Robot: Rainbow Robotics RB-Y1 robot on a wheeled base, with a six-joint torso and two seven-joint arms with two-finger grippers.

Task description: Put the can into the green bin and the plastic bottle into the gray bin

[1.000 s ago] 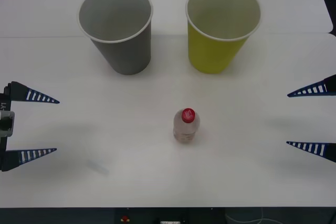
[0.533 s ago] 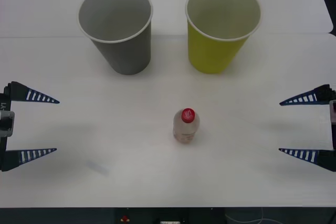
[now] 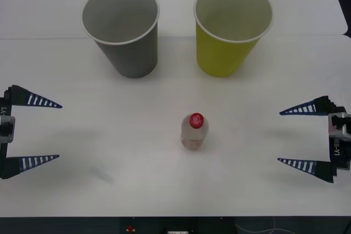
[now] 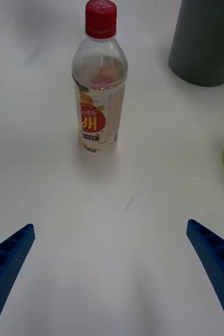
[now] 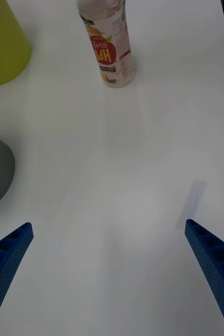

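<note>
The plastic bottle [image 3: 194,131] stands upright in the middle of the table, clear with a red cap and a red-and-yellow label [image 4: 97,123]. Behind it stand the gray bin [image 3: 123,31] on the left and the green bin [image 3: 230,31] on the right, both upright with open mouths. My right gripper [image 3: 279,137] is open at the table's right side, pointing at the bottle from a good distance. At the left edge my left gripper [image 3: 59,131] is open too, farther from the bottle [image 5: 110,47]. The can is out of view.
The white table [image 3: 109,190] has bare surface all around the bottle and between the two grippers. A faint smudge [image 3: 101,175] lies near the front left. The table's front edge runs along the bottom of the front view.
My right gripper has slid leftward toward the bottle, with more of its wrist now showing. The left gripper, the bottle and both bins have stayed put.
</note>
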